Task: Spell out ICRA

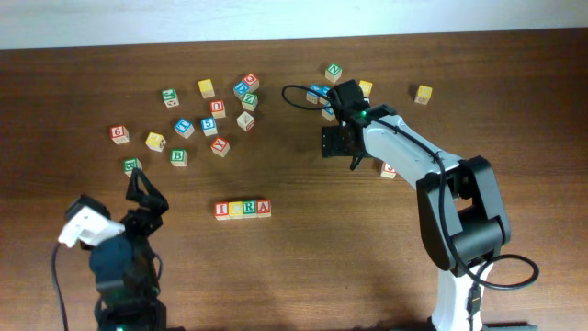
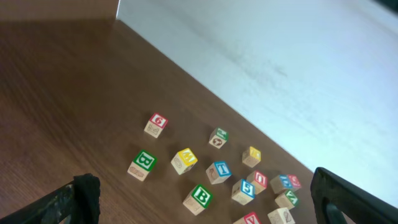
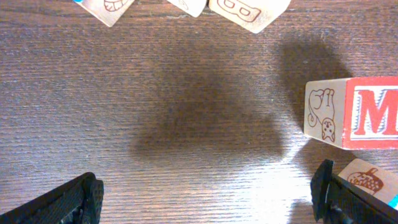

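Note:
Four wooden cubes stand in a tight row at the table's middle in the overhead view, reading I (image 1: pixel 221 211), C (image 1: pixel 235 210), R (image 1: pixel 249 209), A (image 1: pixel 264 208). My left gripper (image 1: pixel 147 191) hovers to the row's left, open and empty, well apart from it. In its wrist view the left gripper (image 2: pixel 205 216) looks out over loose cubes, and the row is out of that view. My right gripper (image 1: pixel 338 149) is behind and to the right of the row, open and holding nothing. In its wrist view only bare wood lies under the right gripper (image 3: pixel 205 205).
Several loose cubes lie scattered at the back left (image 1: pixel 209 124), among them a green B (image 2: pixel 199 198) and a 6 (image 2: pixel 156 124). More cubes (image 1: pixel 333 72) sit behind the right gripper. A red M cube (image 3: pixel 354 112) lies close to its right finger.

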Motion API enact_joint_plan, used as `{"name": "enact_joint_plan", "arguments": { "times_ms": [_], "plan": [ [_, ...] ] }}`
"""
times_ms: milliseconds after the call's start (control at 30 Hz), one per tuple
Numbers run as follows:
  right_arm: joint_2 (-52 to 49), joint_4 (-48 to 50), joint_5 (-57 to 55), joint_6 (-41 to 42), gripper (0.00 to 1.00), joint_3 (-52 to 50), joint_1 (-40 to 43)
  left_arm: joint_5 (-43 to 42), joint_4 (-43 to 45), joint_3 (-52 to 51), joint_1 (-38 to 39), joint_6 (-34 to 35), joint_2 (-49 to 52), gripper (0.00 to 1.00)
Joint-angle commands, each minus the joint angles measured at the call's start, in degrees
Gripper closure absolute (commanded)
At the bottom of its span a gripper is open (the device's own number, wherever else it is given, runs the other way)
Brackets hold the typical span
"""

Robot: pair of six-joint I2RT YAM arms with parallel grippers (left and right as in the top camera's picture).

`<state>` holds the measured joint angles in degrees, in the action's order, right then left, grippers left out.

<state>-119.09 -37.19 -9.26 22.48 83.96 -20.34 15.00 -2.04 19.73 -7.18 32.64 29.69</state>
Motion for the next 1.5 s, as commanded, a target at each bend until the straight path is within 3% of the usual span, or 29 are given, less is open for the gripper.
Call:
{"name": "enact_joint_plan", "arguments": {
  "times_ms": [0,333,733,1467],
  "plan": [
    [0.07,-0.04,-1.09,0.02,0.02,-0.5,-0.15,0.2,0.33,-3.89,0.37,0.13,-6.95,0.0],
    [0.07,-0.04,-1.09,0.02,0.02,-0.5,-0.15,0.22,1.18,-8.85,7.45,0.13,-17.68,0.01],
    [0.09,-0.04,-1.09,0.02,0.02,-0.5,-0.15,0.2,1.4,-9.64,8.28,0.13,-29.42,0.01],
    [0.07,-0.04,-1.09,0.02,0.02,-0.5,-0.15,0.2,1.05,-19.21,8.31,0.13,-29.46,0.01]
  ]
}}
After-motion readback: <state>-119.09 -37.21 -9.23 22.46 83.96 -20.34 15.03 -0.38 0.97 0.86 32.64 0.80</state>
